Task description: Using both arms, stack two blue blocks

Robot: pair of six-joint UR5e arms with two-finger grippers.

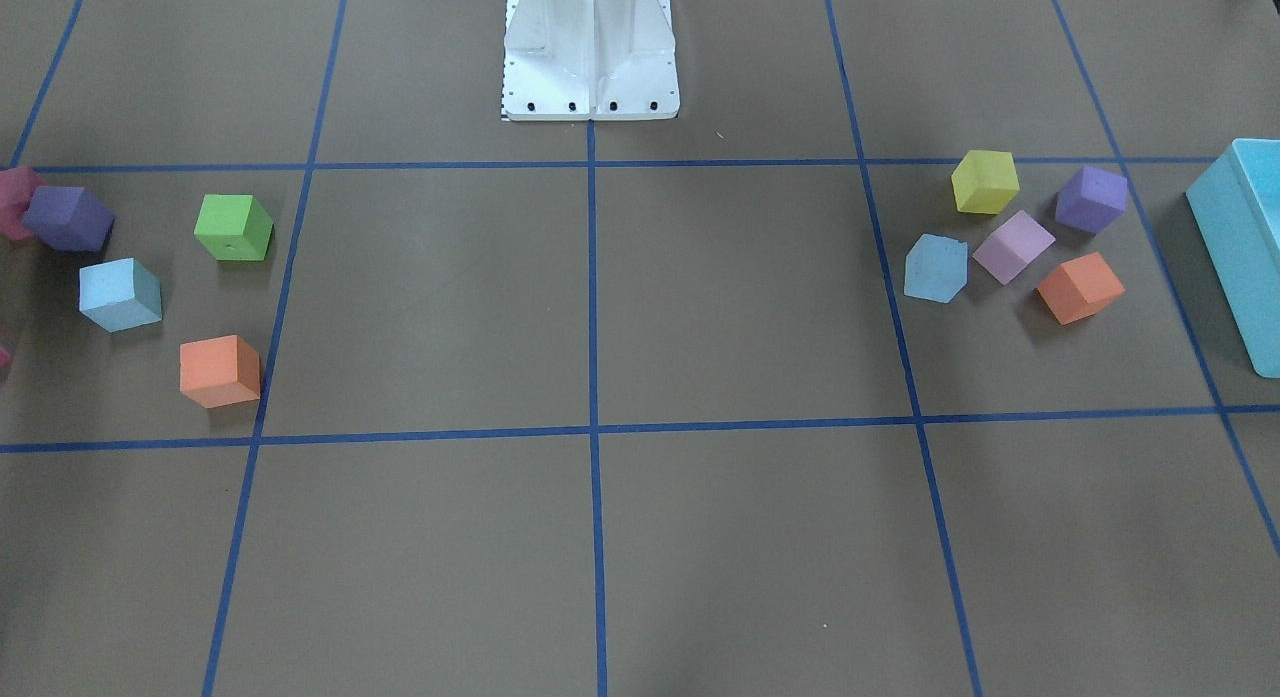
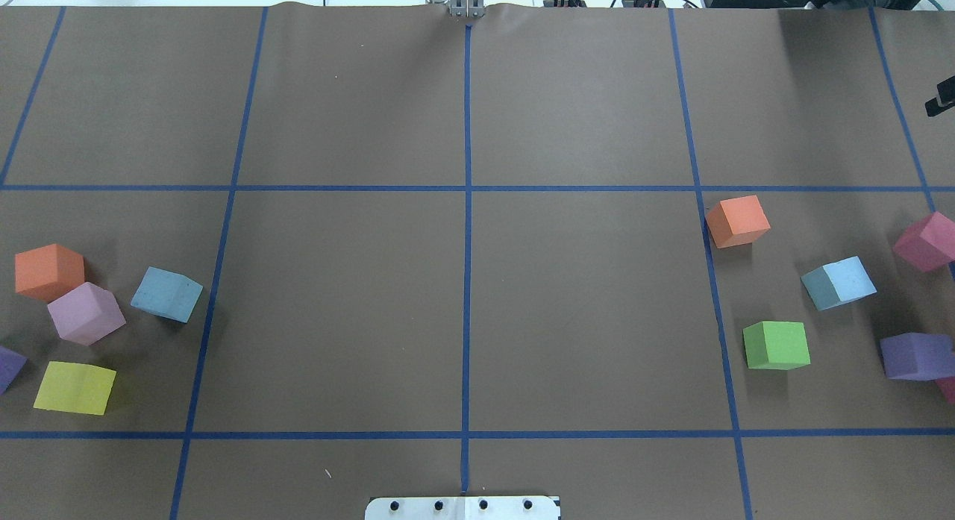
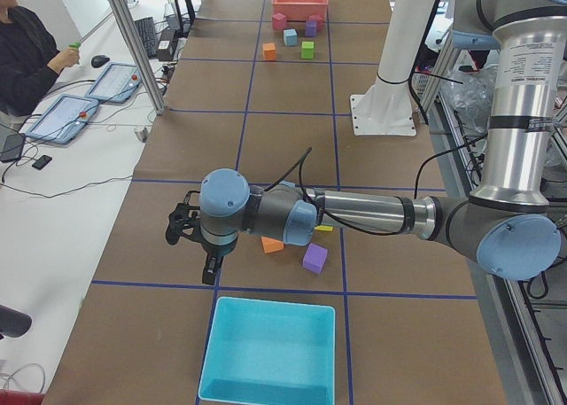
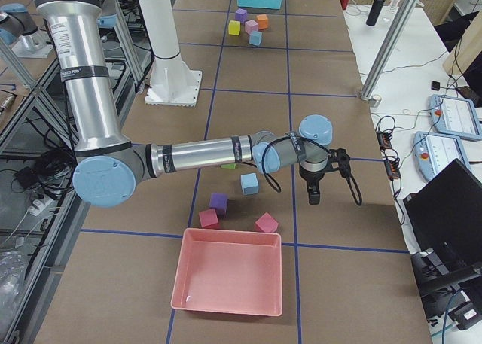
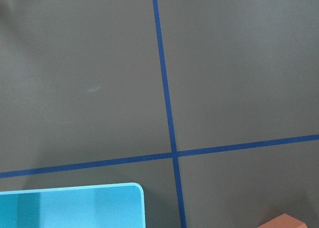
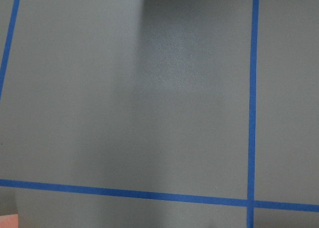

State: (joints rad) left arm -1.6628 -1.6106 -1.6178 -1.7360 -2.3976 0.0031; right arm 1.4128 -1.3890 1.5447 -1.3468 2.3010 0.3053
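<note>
Blocks (image 2: 166,294) (image 2: 839,283) at opposite ends, arms (image 3: 354,212) (image 4: 196,154) seemingly aloft

L arm (image 3: 354,212), R arm (image 4: 196,154) both stretched horiz.; L gripper (image 3: 211,270), R gripper (image 4: 312,193) point down, state unclear.

Left arm (image 3: 372,214) and right arm (image 4: 196,154) match: silver tubes, grey joint housings, pale blue round caps, black seam rings, small black lettering on the big links. Black cable (image 3: 306,170) loops just behind left claw (image 3: 199,254). Right claw (image 4: 314,196) is black too. White ribbed pedestal (image 1: 590,47), black bolt heads along its flange.
</note>
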